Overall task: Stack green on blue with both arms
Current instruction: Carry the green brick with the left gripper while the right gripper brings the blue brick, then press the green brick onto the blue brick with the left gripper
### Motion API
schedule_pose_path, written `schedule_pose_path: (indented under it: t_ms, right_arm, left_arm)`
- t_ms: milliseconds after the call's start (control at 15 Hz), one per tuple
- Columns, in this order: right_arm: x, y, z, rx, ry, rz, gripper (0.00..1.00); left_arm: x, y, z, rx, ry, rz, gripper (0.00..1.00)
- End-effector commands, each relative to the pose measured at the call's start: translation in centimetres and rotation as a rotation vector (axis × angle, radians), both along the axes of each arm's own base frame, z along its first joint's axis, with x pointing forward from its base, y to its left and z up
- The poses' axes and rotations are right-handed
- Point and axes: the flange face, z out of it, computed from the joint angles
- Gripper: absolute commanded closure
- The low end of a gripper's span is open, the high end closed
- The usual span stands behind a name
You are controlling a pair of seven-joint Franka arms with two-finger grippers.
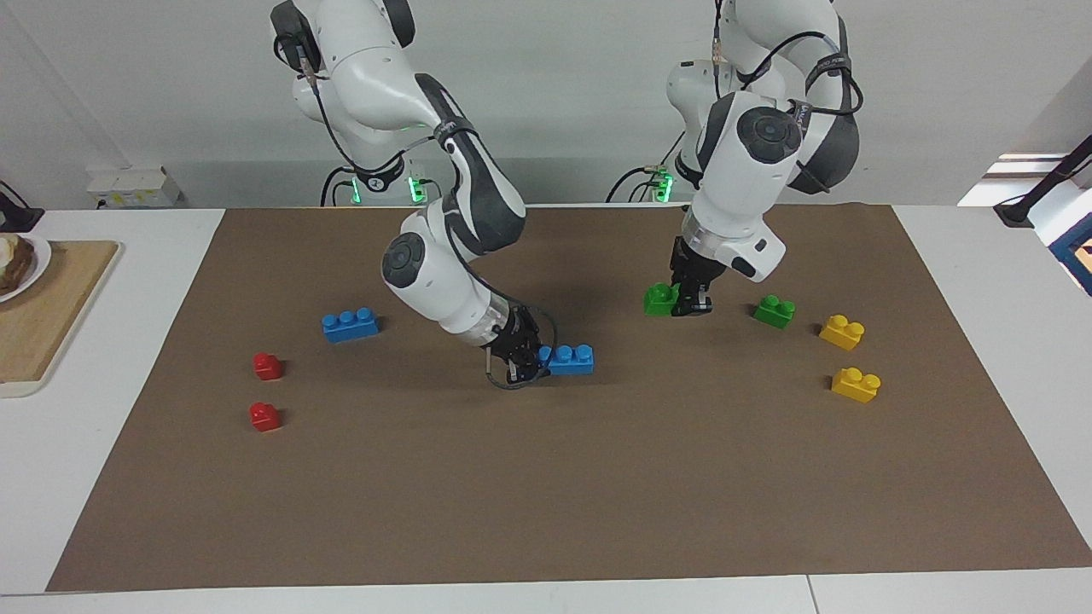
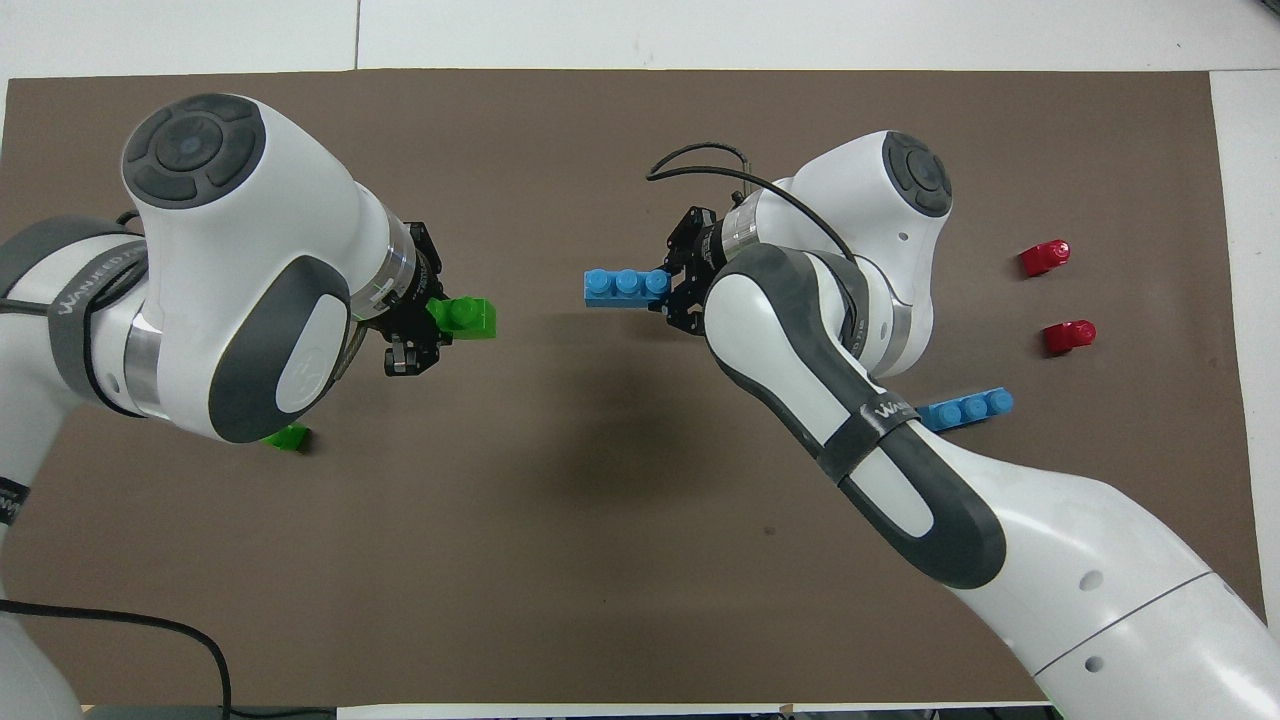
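Alignment step: right gripper clamps blue brick; left gripper clamps green brick. Hold blue level, studs up; lower green squarely onto studs.

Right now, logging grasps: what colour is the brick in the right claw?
Blue brick; the overhead view shows it best.
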Motion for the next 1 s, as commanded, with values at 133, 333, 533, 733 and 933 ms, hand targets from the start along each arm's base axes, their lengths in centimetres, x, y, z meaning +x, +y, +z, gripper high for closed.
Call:
schedule_pose_path:
  t_ms: [133,333,533,733,933]
  right_arm:
    - [-3.5,0.0,-1.2,-0.025,-0.032,0.027,1.00]
    - [-5.2,0.3,-2.3,-0.039,-0.044,0.111,1.00]
    - [-5.7,-0.1,-3.2,-0.052,-0.058,0.104,1.00]
    - [-5.9,-0.7,-4.0,-0.063,-0.072,0.087,1.00]
    - [-6.0,-0.8,-4.5,-0.066,-0.075,0.080,1.00]
  left_arm:
    - [-0.7,-3.2,-1.1,0.028,-0.041,0.012,1.00]
    - [-1.1,-5.1,-2.3,0.025,-0.057,0.004,1.00]
    - [-1.4,-6.6,-3.9,0.022,-0.063,0.000,1.00]
    - [-1.8,-7.4,-5.4,0.021,-0.070,0.003,1.00]
    - [-2.1,-9.3,-7.6,0.043,-0.085,0.015,1.00]
